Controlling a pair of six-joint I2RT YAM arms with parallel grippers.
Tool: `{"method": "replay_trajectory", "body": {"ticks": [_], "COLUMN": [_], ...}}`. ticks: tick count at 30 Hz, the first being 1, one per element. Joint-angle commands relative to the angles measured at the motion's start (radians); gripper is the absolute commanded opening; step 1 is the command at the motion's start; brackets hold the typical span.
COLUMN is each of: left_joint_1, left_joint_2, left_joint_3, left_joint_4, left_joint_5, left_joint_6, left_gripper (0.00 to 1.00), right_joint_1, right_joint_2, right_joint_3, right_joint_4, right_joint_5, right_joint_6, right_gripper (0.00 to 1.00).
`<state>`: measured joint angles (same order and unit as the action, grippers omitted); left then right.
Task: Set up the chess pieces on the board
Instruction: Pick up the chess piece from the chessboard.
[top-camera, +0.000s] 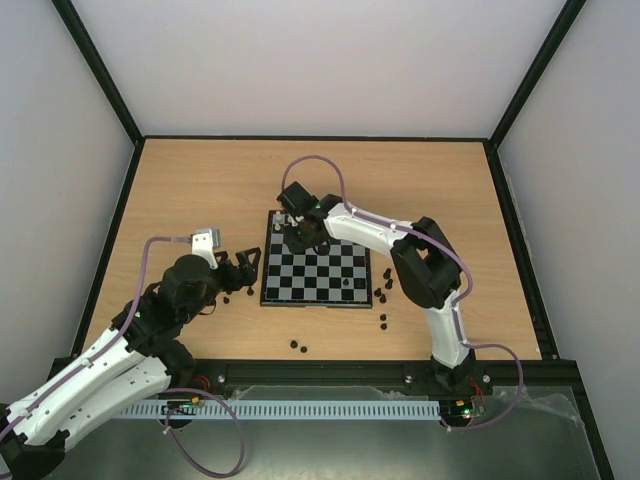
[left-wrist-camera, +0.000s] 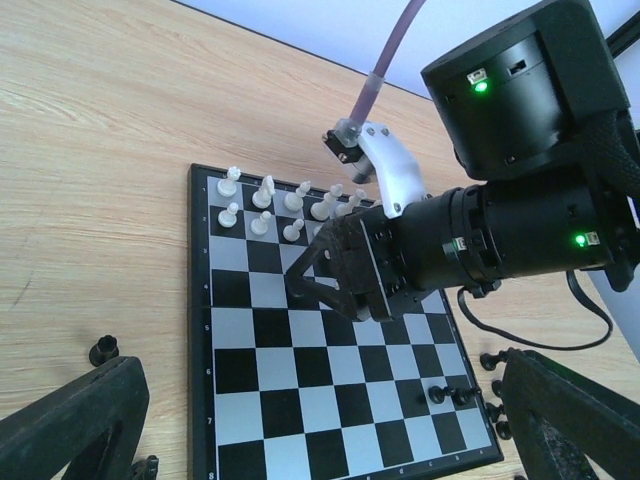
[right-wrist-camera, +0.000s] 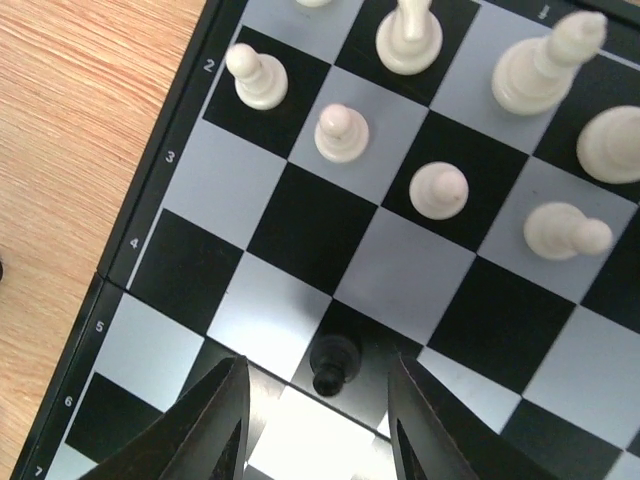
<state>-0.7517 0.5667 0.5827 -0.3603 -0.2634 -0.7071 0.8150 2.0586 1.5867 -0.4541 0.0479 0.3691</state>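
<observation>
The board lies mid-table, and it fills only part of the left wrist view. White chess pieces stand in two rows at its far edge. My right gripper hovers over that end, also seen from the left wrist. Its jaws are open around a small black pawn that stands on a dark square, with a gap on each side. More white pieces stand just beyond it. My left gripper is wide open beside the board's left edge, holding nothing.
Two black pieces stand near the board's near right corner. Loose black pieces lie on the wooden table right of the board, in front of it and by the left gripper. Black rails edge the table.
</observation>
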Motion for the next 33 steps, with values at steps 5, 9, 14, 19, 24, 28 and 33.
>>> {"method": "replay_trajectory", "body": {"ticks": [5,9,14,19,24,28,33], "left_joint_1": [0.005,0.005,0.005,0.005,0.005,0.005,0.005], "left_joint_2": [-0.007,-0.009,-0.010,-0.007,-0.001,0.006,0.023], "left_joint_3": [0.006,0.005,0.002,0.002,-0.002,-0.006,-0.006], "left_joint_4": [-0.012,-0.015,-0.014,-0.008,-0.004,0.001,0.014], "left_joint_5": [-0.017,-0.017,-0.020,-0.014,-0.011,-0.010,-0.001], "left_joint_6": [0.001,0.000,-0.002,-0.003,-0.003,-0.007,-0.008], "left_gripper": [0.99,0.99,0.99,0.99,1.00,0.99,1.00], "right_joint_1": [0.012,0.013,0.012,0.013,0.013,0.019,0.019], "right_joint_2": [0.075,0.091,0.089,0.077,0.059,-0.012,-0.156], "right_joint_3": [0.076,0.084,0.083,0.072,0.055,0.003,-0.138], "right_joint_4": [-0.079,-0.092,-0.104,-0.096,-0.093,-0.088,-0.076], "right_joint_5": [0.012,0.043,0.071,0.074,0.080,0.095,0.090], "right_joint_6": [-0.018,-0.013,-0.014,-0.015,-0.017,-0.013,0.001], "right_gripper": [0.36,0.31,0.23,0.14,0.07,0.05,0.04]}}
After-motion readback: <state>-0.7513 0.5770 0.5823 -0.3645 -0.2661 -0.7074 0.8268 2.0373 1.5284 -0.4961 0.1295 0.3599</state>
